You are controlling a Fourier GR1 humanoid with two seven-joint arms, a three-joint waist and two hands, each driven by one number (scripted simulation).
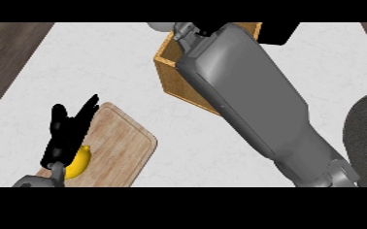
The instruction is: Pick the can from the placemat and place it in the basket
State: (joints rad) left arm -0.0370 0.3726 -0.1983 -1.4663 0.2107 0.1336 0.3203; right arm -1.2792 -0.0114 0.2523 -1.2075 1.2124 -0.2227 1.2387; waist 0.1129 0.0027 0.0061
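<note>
My right forearm runs from the lower right up over the wooden basket. At the view's top edge my right hand is mostly hidden behind its own wrist. A pale rounded thing shows to the hand's left, above the basket's far left corner. The dark placemat shows at the right edge with nothing visible on it. My left hand rests open at the lower left, fingers up.
A wooden cutting board lies at the lower left with a yellow lemon on it, partly under my left hand. The dark counter edge runs along the upper left.
</note>
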